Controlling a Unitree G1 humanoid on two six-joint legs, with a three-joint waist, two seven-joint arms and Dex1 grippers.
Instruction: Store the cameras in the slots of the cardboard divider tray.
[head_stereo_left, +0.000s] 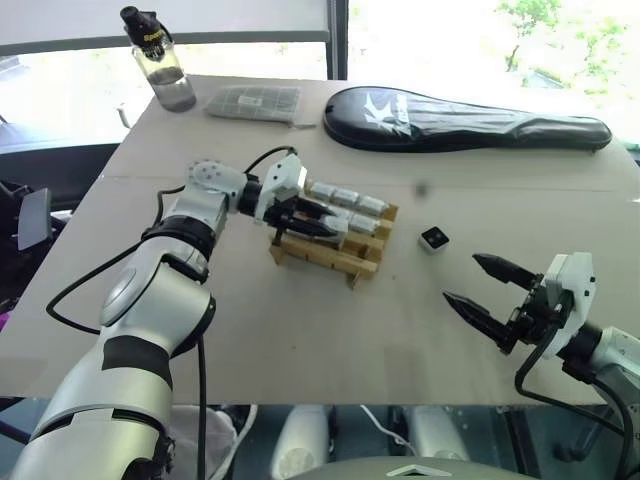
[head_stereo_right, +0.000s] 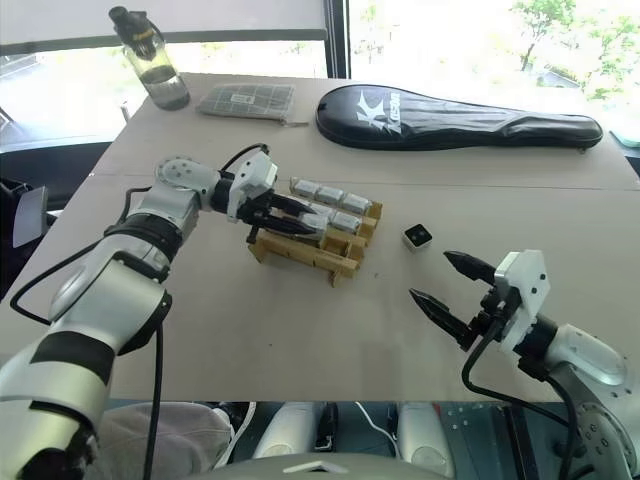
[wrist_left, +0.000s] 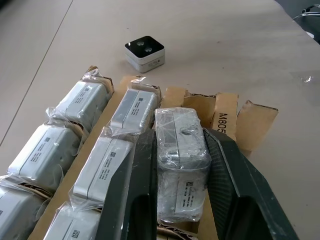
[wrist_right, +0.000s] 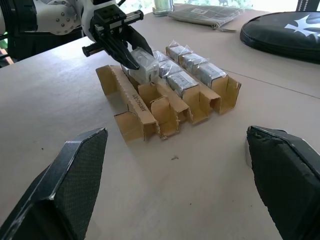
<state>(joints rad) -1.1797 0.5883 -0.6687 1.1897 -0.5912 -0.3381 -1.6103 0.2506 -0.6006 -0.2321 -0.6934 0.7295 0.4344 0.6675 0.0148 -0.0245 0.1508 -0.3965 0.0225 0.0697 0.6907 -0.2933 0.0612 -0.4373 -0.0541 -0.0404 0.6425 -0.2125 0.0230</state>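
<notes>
My left gripper (head_stereo_left: 318, 226) has its jaws clamped on a plastic-wrapped camera (wrist_left: 181, 162), held over the cardboard divider tray (head_stereo_left: 318, 256) at the middle of the desk (head_stereo_left: 300, 340); wrapped cameras (head_stereo_left: 345, 196) already fill the tray's far slots; one bare camera (head_stereo_left: 434, 239) sits on the desk just right of the tray; my right gripper (head_stereo_left: 488, 286) hovers nearer me, jaws wide apart and empty.
</notes>
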